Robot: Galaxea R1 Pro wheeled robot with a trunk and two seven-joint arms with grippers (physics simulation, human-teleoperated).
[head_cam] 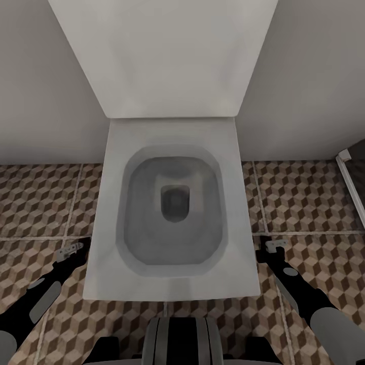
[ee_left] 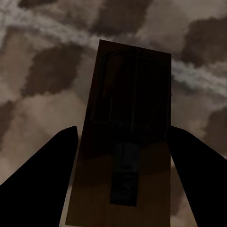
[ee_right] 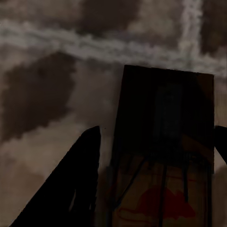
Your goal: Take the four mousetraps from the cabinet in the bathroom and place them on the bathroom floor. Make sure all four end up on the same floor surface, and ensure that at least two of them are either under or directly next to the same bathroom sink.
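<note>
The robot stands square in front of a white toilet, lid up against the far wall, with an arm lowered on either side of the bowl. The left claw hangs low at the left of the bowl and the right claw hangs at the right of it, both above the cube-patterned floor tiles.

Each arm carries a mousetrap. In the left wrist view a brown wooden mousetrap sits between the two dark fingers, wire frame facing the camera, the blurred tiles behind it. In the right wrist view the other mousetrap shows its red mark close to the camera, with a finger along one side and a sliver of the other at its far edge. Both claws look closed on their boards, gripping them by the long edges, which would keep each trap flat-faced and steady for carrying.

Neither trap seems to be on the floor yet; they appear held above the tiles. The sink and the cabinet are not what the robot faces here, so I judge this a carrying moment. The arms held wide probably keep the traps clear of the bowl. A white frame edge stands at the far right.
</note>
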